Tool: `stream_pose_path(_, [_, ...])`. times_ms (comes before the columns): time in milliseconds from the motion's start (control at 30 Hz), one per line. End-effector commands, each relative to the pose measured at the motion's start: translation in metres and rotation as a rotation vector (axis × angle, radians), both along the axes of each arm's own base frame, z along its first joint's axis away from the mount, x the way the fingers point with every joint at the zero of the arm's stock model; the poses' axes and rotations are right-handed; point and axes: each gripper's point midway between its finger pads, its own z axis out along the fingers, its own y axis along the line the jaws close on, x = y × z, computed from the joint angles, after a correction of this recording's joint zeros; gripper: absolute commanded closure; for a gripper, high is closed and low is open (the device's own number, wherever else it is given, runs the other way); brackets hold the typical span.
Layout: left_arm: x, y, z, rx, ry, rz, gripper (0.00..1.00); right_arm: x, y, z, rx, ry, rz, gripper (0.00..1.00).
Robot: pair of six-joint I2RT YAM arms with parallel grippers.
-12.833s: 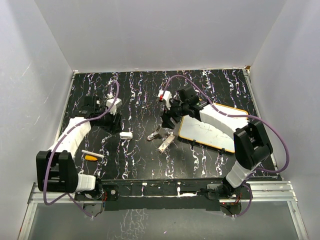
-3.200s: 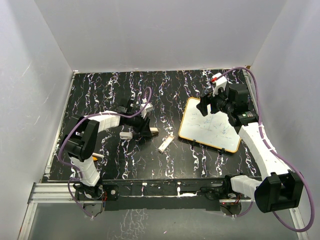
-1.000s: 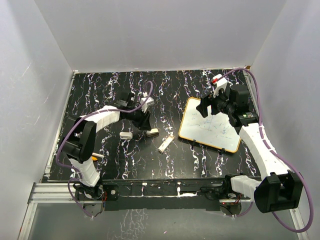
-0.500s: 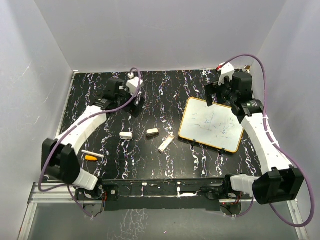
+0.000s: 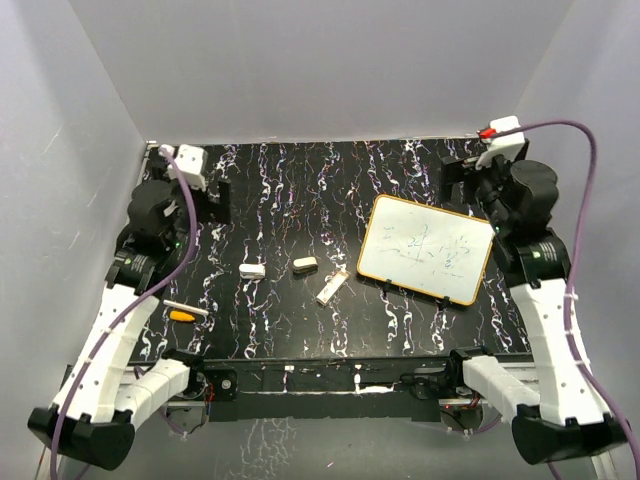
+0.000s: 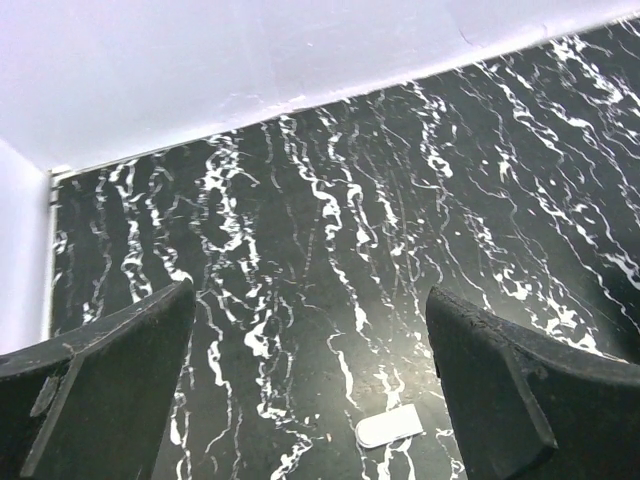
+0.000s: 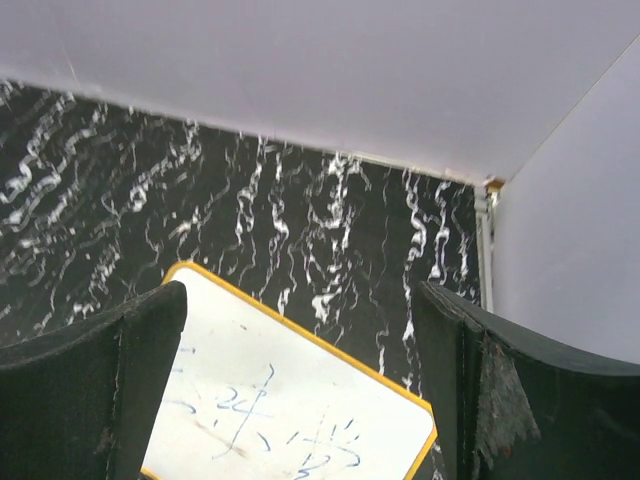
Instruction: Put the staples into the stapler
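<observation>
The staples (image 5: 331,288), a pale cream oblong strip, lie on the black marbled table near its middle. Left of them lies a small cream stapler (image 5: 305,264), and further left a small white stapler (image 5: 252,269). The left wrist view shows the white stapler (image 6: 390,427) low between the fingers, far below them. My left gripper (image 5: 218,195) (image 6: 310,330) hangs open and empty over the far left of the table. My right gripper (image 5: 455,178) (image 7: 300,320) stands open and empty at the far right, above the whiteboard's far edge.
A yellow-rimmed whiteboard (image 5: 425,248) (image 7: 300,420) with blue scribbles lies right of the staples. A thin white pen (image 5: 187,307) and an orange cap (image 5: 181,316) lie at the near left. White walls close in the table on three sides.
The left gripper let go of the cream stapler, opened wide and pulled back to the far left. The right gripper opened fully and drew back and up toward the far right corner.
</observation>
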Motion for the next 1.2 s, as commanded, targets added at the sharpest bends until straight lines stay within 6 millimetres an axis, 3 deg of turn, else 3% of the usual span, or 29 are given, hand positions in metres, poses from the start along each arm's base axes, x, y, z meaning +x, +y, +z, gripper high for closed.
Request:
stream_pose_path(0, [-0.019, 0.029, 0.013, -0.028, -0.035, 0.089, 0.03, -0.017, -0.003, 0.044, 0.008, -0.121, 0.003, 0.01])
stream_pose_path(200, [-0.028, 0.052, 0.027, -0.012, -0.059, 0.17, 0.03, -0.029, -0.008, 0.047, 0.023, -0.158, 0.009, 0.01])
stream_pose_path(433, [-0.018, 0.069, 0.034, 0.029, -0.043, 0.262, 0.03, -0.035, -0.023, 0.052, 0.042, -0.162, -0.051, 0.01])
stream_pose_path(867, [-0.014, 0.054, 0.029, -0.019, 0.019, 0.205, 0.03, -0.028, -0.04, 0.052, 0.063, -0.125, -0.109, 0.01])
stream_pose_path(1167, [-0.018, 0.058, 0.025, -0.011, 0.022, 0.221, 0.03, -0.031, -0.039, 0.048, 0.044, -0.107, -0.095, 0.01])
